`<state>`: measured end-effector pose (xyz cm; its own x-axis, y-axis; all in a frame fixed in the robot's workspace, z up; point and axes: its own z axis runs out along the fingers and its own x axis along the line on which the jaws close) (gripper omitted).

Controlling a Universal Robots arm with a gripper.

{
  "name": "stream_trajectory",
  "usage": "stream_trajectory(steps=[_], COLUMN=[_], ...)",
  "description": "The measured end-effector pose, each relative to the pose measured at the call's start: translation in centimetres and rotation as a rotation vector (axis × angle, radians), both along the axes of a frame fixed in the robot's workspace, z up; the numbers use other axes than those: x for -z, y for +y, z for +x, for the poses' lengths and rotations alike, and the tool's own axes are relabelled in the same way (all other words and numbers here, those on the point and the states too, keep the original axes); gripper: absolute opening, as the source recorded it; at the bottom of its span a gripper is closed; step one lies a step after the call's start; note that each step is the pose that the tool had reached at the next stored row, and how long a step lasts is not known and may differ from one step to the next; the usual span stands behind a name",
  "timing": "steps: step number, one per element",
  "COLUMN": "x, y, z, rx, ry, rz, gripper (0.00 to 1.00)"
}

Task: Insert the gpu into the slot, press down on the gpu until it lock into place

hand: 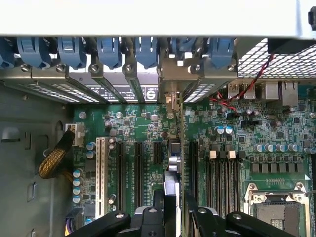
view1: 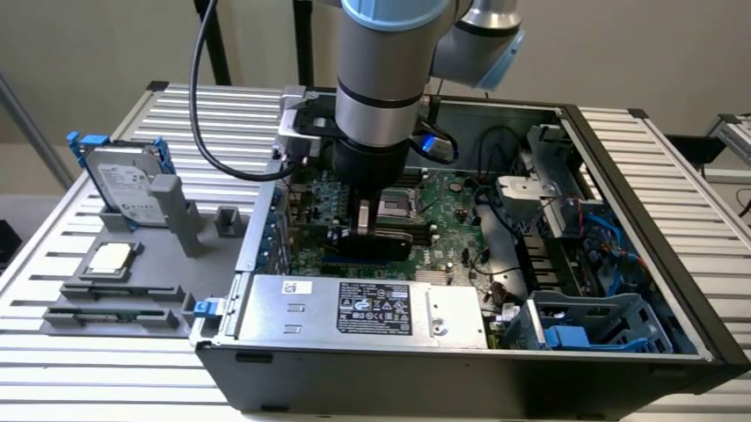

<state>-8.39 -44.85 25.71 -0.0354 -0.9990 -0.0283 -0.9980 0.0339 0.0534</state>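
The end effector (hand: 174,201) sits closest, its two black fingers (hand: 157,203) pressed against either side of the gpu (hand: 174,165), clamped on it. The gpu stands on edge over the green motherboard (hand: 143,123), among the motherboard's long black expansion connectors, with the white connector (hand: 101,168) to one side and the black memory slots (hand: 222,177) to the other. Its metal bracket (hand: 170,86) meets the case's rear wall at the motherboard's edge. I cannot tell whether it is fully seated. In the exterior view the arm (view1: 378,79) reaches straight down onto the motherboard inside the open computer case (view1: 470,378) on the bench (view1: 118,369).
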Motion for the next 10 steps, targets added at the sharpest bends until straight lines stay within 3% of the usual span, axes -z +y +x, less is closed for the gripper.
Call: stream_trajectory(steps=[10], x=[0.27], y=[0.00], z=[0.02], rx=[0.000], ry=[0.0000], rz=[-0.0008], gripper=[0.26])
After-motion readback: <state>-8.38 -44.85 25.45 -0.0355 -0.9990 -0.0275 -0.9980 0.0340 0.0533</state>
